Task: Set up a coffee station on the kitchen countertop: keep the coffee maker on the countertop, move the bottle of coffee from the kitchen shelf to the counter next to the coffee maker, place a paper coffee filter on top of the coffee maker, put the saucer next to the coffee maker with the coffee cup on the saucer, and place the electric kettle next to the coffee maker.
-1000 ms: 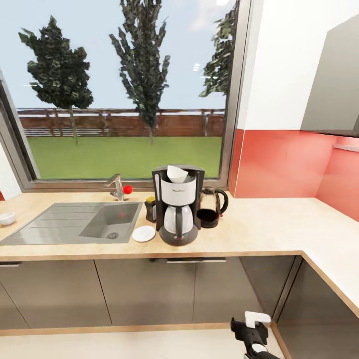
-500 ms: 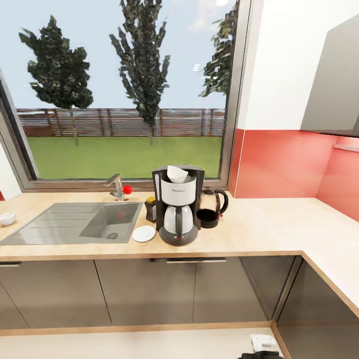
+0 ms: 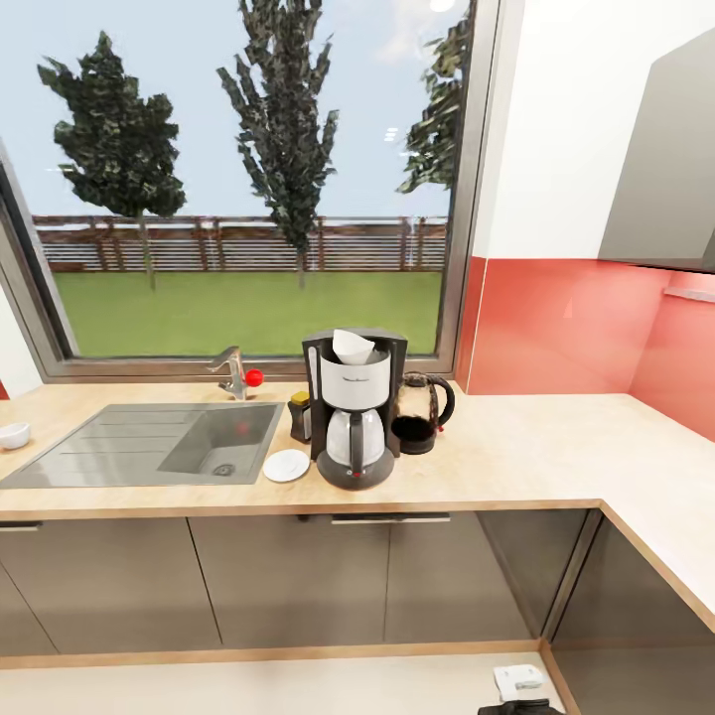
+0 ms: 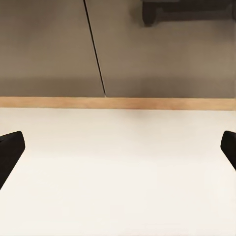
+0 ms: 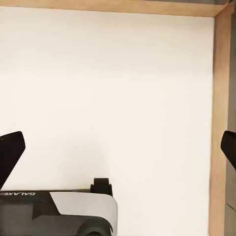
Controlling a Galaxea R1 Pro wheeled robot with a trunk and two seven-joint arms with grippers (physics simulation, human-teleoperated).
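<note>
A: Tabletop (image 3: 516,462) in the head view: maker (image 3: 355,407) with filter (image 3: 352,346) on top, kettle (image 3: 421,413) and bottle (image 3: 299,415) beside it, saucer (image 3: 286,465) bare; cup (image 3: 13,435) far left past the sink (image 3: 159,442).

B: Wrist views?

A: Left gripper (image 4: 118,150) and right gripper (image 5: 118,150) are both wide and empty over the floor (image 5: 108,98). Reaching the cup risks clipping the cabinets (image 4: 49,49).
</note>
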